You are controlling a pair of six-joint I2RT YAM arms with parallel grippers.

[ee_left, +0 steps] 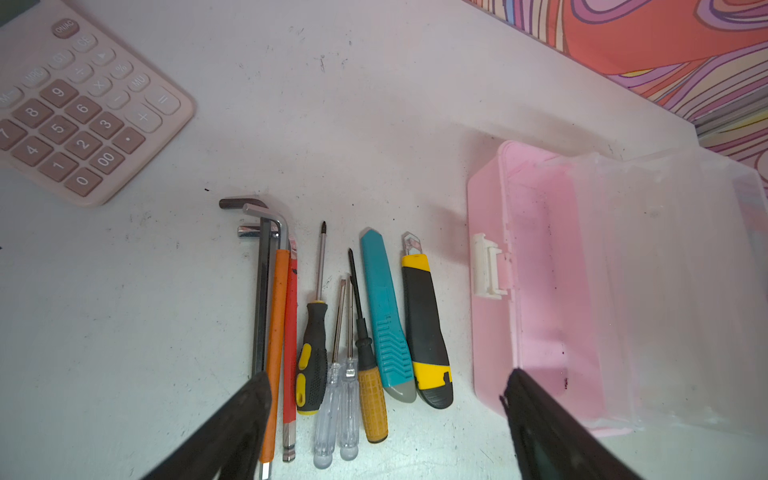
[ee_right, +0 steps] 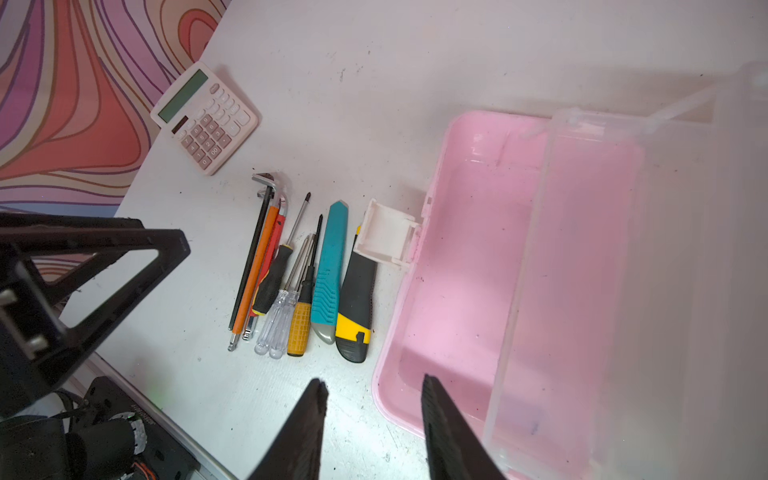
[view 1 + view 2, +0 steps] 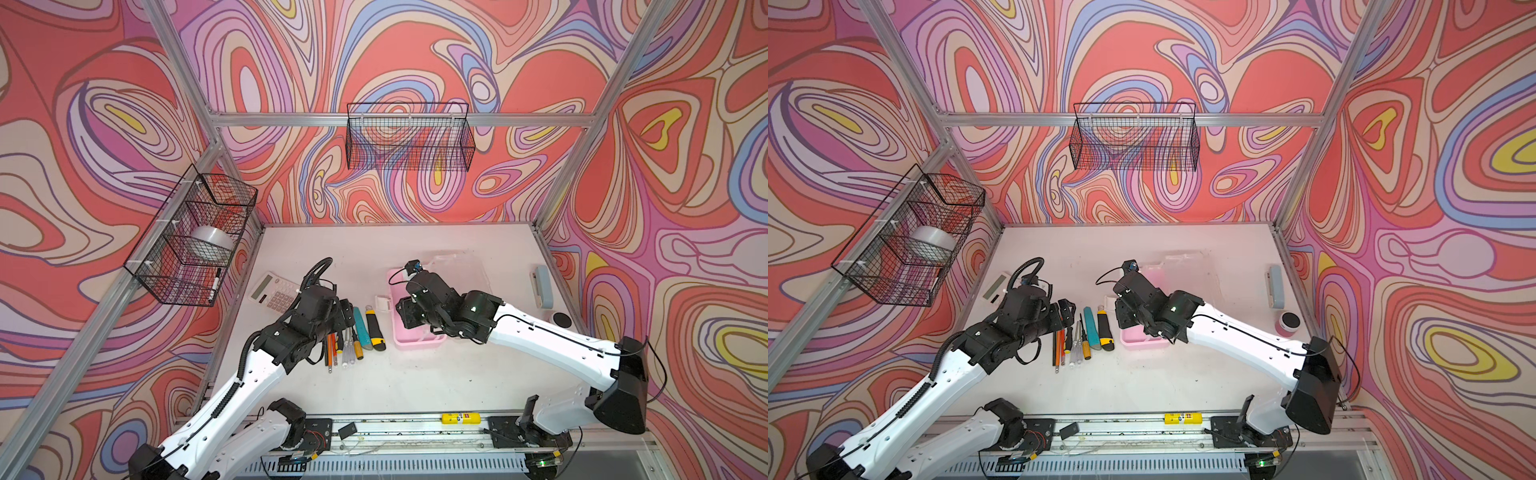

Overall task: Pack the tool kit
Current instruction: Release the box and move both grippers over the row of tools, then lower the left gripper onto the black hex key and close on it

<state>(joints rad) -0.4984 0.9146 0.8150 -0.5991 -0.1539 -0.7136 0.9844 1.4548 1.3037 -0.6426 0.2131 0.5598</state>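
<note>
1. The left gripper [image 1: 387, 376]: jaws spread wide, holding nothing, above the screwdrivers [image 1: 312, 357] and utility knives [image 1: 384, 316] lined up on the counter [image 1: 374, 104].
2. The right gripper [image 2: 372, 382]: jaws partly spread, pinching nothing, over the rim of the pink box [image 2: 457, 270].
3. The pink box stands open, lid [image 2: 665, 291] tipped back, just beside the left gripper, beneath the right.
</note>
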